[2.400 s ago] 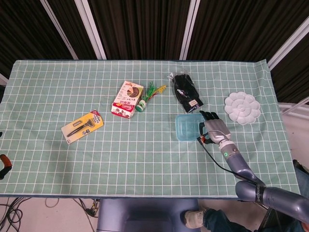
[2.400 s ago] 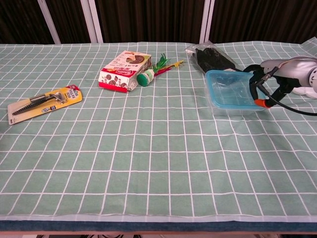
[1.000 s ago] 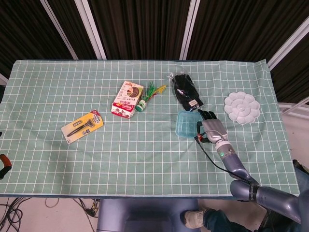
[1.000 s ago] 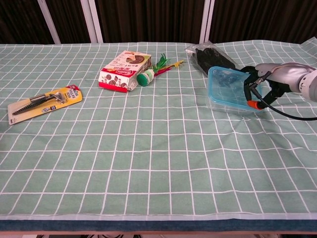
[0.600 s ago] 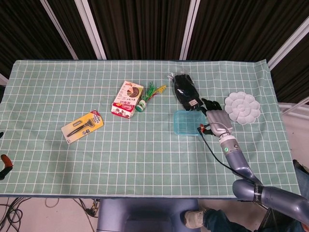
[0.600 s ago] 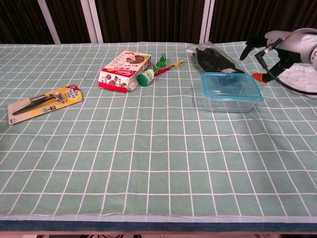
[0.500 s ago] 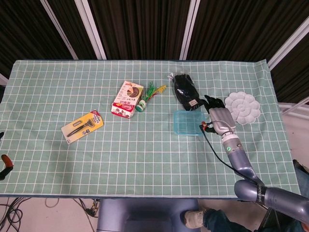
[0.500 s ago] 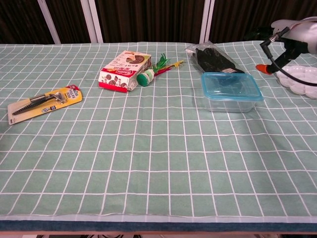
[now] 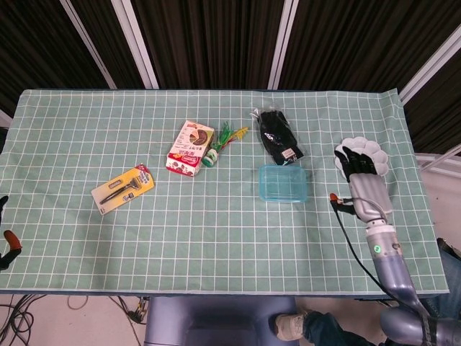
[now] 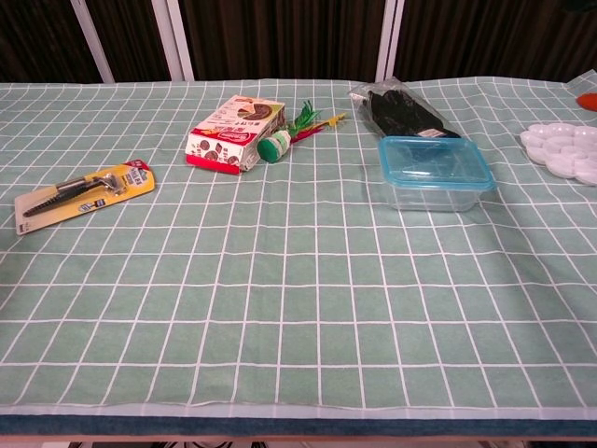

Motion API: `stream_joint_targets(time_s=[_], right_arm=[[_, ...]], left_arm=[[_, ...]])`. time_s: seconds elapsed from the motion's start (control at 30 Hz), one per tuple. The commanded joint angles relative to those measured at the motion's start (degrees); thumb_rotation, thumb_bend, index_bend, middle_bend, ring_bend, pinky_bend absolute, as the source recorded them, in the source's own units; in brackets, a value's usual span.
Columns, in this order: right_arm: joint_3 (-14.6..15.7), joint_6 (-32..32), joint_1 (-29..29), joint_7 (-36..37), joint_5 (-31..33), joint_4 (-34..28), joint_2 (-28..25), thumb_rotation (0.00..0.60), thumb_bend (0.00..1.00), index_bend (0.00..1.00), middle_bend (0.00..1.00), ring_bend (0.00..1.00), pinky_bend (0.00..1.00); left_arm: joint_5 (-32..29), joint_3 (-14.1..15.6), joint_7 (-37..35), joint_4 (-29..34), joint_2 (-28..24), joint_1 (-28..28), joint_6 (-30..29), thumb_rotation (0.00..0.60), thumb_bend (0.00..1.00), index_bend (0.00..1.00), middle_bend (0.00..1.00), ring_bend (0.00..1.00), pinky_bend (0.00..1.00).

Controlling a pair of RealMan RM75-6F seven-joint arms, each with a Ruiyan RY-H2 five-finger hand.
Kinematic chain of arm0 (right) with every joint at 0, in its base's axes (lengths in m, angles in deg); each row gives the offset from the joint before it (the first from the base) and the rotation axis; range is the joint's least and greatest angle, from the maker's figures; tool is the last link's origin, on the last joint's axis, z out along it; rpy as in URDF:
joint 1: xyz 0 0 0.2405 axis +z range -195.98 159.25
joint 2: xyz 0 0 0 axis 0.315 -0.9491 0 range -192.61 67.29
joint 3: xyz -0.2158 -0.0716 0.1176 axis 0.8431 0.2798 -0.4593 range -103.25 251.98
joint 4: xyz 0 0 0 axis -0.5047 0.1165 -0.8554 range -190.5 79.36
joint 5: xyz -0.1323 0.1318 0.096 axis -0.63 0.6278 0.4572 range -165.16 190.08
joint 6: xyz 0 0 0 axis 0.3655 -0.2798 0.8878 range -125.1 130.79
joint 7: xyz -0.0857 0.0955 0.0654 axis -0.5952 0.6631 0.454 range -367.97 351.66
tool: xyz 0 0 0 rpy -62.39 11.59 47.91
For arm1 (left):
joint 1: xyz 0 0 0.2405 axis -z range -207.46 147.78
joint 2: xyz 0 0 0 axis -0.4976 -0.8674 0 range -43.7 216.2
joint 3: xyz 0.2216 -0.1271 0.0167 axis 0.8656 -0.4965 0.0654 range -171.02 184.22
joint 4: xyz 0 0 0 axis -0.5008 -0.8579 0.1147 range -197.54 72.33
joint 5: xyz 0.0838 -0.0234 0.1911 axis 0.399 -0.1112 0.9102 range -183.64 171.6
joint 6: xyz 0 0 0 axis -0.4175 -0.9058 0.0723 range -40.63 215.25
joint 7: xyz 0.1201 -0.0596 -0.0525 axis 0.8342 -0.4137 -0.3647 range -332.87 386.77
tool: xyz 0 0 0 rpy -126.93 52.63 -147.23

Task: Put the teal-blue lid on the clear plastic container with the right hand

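1. The lid (image 10: 435, 161) sits flat on the container (image 10: 431, 194), its edges lining up with the walls all round in the chest view. The placing looks done. Every place below is given from the container.

2. The right hand (image 9: 363, 184) is well apart to the right of it, fingers spread and holding nothing, raised in front of the white palette (image 9: 374, 150). The left hand shows only partly, at the left edge of the head view.

3. Seating risk: neither view shows whether the lid is snapped down or only resting. If it is only resting, a knock to the cloth (image 9: 216, 223) or the container could slide it off.

4. Contact risk: the hand covers part of the palette in the head view, and I cannot tell how high above it the hand is. A drop or a sweep back could catch the palette's rim and shove it.

5. Cable risk: a thin cable hangs at the hand's wrist, on the container's side. A move back toward the container might drag it over the lid.

6. The black packet (image 9: 279, 138) lies just behind the container, nearly touching it, so a push from the front could jam the two together.
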Motion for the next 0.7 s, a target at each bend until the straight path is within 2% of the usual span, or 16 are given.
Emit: stream_joint_targets(time_s=[0.03, 0.13, 0.33, 0.43, 0.7], right_arm=[[7.7, -11.2, -9.7, 4.8, -13.1, -1.8, -2.0, 0.600, 0.35, 0.03, 0.00, 0.00, 0.00], [11.4, -17.1, -14.4, 7.1, -19.8, 1.2, -1.2, 0.600, 0.35, 0.02, 0.00, 0.00, 0.00], [15.3, -22.2, -20.1, 9.6, -24.9, 7.2, 0.6, 0.600, 0.35, 0.00, 0.00, 0.00, 0.00], [15.6, -23.4, -21.9, 9.3, -25.6, 9.5, 1.8, 0.600, 0.35, 0.00, 0.00, 0.00, 0.00], [14.8, -23.3, -23.3, 7.1, -26.7, 9.7, 2.0, 0.600, 0.35, 0.00, 0.00, 0.00, 0.00]], left_arm=[[1.3, 0.5, -0.1, -0.1, 0.2, -0.4, -0.7, 0.600, 0.77, 0.05, 0.00, 0.00, 0.00], [2.2, 0.7, -0.3, -0.3, 0.4, -0.7, -1.2, 0.600, 0.77, 0.05, 0.00, 0.00, 0.00], [3.6, 1.2, -0.1, -0.4, 0.6, -1.1, -2.0, 0.600, 0.77, 0.05, 0.00, 0.00, 0.00], [4.2, 1.5, 0.2, -0.5, 0.7, -1.2, -2.2, 0.600, 0.77, 0.05, 0.00, 0.00, 0.00], [5.4, 2.2, 1.6, -0.9, 1.5, -1.3, -2.0, 0.600, 0.77, 0.05, 0.00, 0.00, 0.00]])
